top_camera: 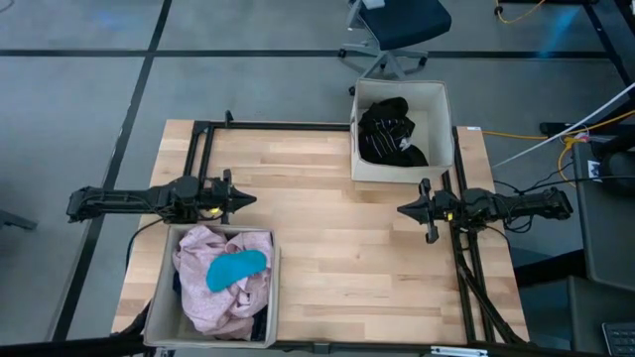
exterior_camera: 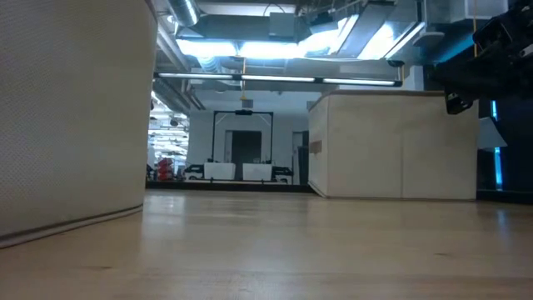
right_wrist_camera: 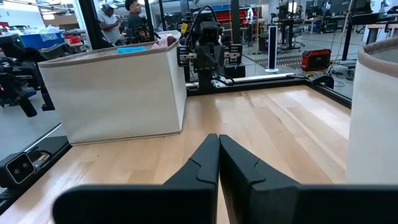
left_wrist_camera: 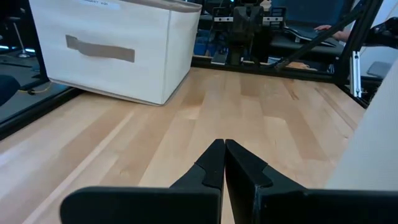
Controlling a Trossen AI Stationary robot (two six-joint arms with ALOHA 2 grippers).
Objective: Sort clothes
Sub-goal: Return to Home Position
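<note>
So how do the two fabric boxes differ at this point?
The box by the left arm sits at the table's bottom-left corner in the high view; the box by the right arm sits top-right. The first is heaped with a pink garment topped by a teal piece; the second holds dark clothes below its rim. Both are beige, square, open-topped. The left gripper and right gripper hang shut and empty.

A pale beige woven-fabric box wall [exterior_camera: 75,117] fills the left of the frame, close to the lens, its lower edge resting on the light wooden tabletop [exterior_camera: 291,250]. Right of centre, farther back, a second beige square fabric box [exterior_camera: 391,146] stands on the same surface. Dark arm hardware [exterior_camera: 491,42] hangs in the upper right corner. Between the boxes shows a room with bright ceiling lights [exterior_camera: 275,46].
</note>
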